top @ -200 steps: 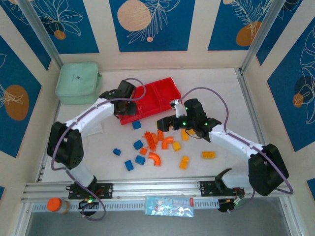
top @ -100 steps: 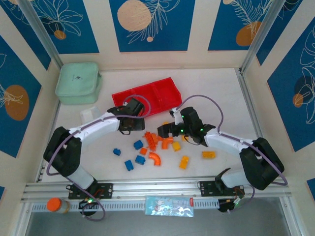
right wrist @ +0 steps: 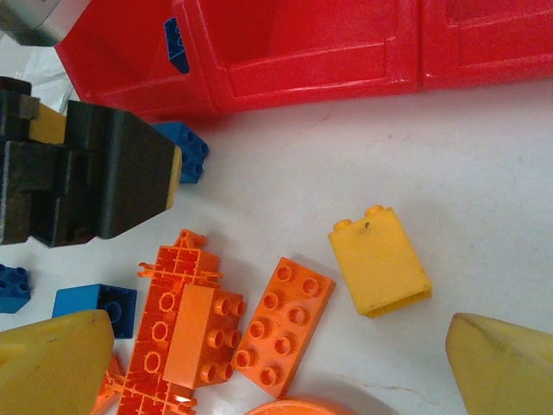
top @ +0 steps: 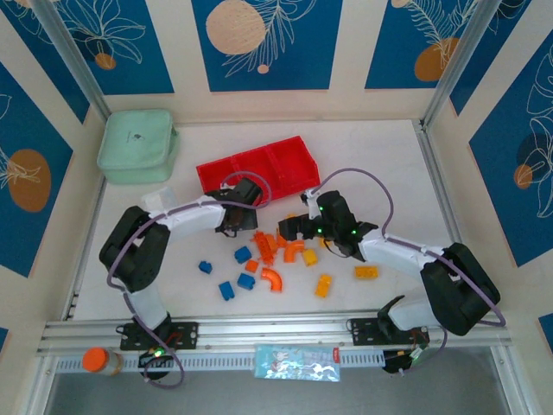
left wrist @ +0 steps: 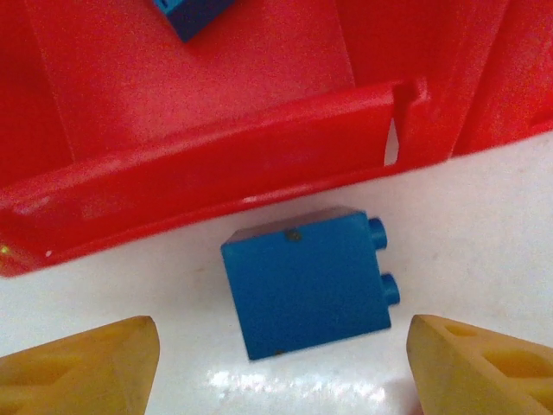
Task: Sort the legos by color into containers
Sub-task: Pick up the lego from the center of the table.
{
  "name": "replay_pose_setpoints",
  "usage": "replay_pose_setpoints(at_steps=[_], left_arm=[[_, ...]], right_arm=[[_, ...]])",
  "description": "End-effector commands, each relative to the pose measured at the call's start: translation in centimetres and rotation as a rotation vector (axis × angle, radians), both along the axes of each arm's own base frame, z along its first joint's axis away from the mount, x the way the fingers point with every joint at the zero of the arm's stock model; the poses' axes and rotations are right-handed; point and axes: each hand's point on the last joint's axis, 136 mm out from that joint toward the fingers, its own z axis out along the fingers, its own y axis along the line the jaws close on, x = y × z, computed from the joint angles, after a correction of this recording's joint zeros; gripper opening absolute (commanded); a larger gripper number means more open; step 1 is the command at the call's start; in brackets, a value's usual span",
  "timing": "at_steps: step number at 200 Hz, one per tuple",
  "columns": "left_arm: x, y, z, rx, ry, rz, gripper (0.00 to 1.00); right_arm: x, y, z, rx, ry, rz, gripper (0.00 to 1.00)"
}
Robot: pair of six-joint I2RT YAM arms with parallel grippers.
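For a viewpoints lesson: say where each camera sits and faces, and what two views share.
Top external: above, behind the bases, looking down at the table; left gripper, right gripper show.
Left wrist: low, facing the red tray past a blue brick; own fingertips below.
Right wrist: above a yellow brick, facing the tray; own fingertips below.
Shared: both wrist views hold that tray and blue brick.

Place: a robot lab, inside a small test booth.
Walls: flat panels (top: 268, 43) painted blue with leaves and round orange shapes, like a stage set.
Corners: bare metal poles (top: 73, 65).
Floor: a white table (top: 389, 156).
Front edge: a metal rail (top: 259, 331) with a left robot arm (top: 173, 216) and a right robot arm (top: 397, 251) bolted on.
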Motion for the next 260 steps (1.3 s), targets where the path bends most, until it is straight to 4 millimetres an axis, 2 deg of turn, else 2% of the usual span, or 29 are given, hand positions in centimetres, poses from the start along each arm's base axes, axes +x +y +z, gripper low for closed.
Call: replay_pose_setpoints(at_steps=[1, 58, 116, 157, 201, 229, 260], left_arm=[[1.4, -0.2, 0.1, 0.011, -0.04, 0.04, 0.75], [2.4, -0.5, -0.8, 0.007, -0.066, 0.055, 0.69], [2.7, -0.4, -1.6, 0.004, -0.077, 0.066, 0.56], [2.2, -0.3, -1.7, -0.017, -0.071, 0.068, 0.47], [0.7, 0.0, -1.9, -0.04, -0.043, 0.066, 0.4], [-0.4, -0.2, -0.8, -0.081, -0.036, 0.033, 0.39], [-1.0, 0.0, 1.6, -0.095, -0.057, -0.015, 0.39]], right_arm=[[0.1, 0.1, 1.1, 0.007, -0.05, 0.0, 0.99], [0.1, 0.1, 1.0, 0.007, -0.053, 0.002, 0.99], [0.1, 0.3, 1.1, 0.002, -0.061, 0.005, 0.99], [0.2, 0.4, 0.9, -0.006, -0.055, 0.009, 0.99], [0.0, 0.2, 0.8, -0.013, -0.053, 0.006, 0.99], [-0.4, 0.2, 1.4, -0.002, -0.041, 0.015, 0.99], [-0.7, 1.3, 3.6, 0.065, -0.008, 0.041, 0.99]])
